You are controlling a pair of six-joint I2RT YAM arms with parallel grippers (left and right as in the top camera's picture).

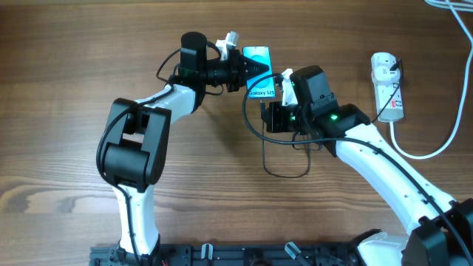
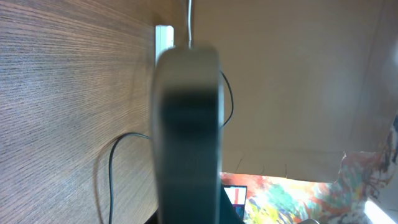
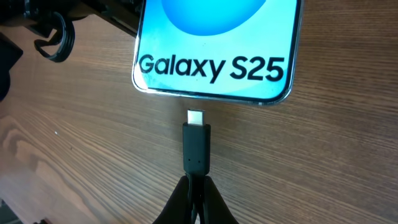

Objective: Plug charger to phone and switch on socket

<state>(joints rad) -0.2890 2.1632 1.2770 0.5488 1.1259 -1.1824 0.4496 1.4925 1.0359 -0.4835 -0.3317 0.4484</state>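
The phone (image 1: 259, 58) is held above the wooden table, turquoise screen up, with "Galaxy S25" printed at its near end (image 3: 214, 68). My left gripper (image 1: 248, 70) is shut on the phone's left part; in the left wrist view the phone (image 2: 186, 124) fills the middle as a blurred grey slab. My right gripper (image 3: 196, 185) is shut on the charger just behind its black plug (image 3: 196, 149). The metal plug tip (image 3: 196, 116) points at the phone's bottom edge, a small gap short of it. The charger's cable loops on the table (image 1: 284, 168). The socket (image 1: 386, 85) lies at the right.
The socket's white cord (image 1: 436, 151) curves along the right edge of the table. A thick white cable (image 1: 452, 13) crosses the top right corner. A black rail (image 1: 244, 255) runs along the table's front edge. Beyond the table, the left wrist view shows a colourful surface (image 2: 298, 199).
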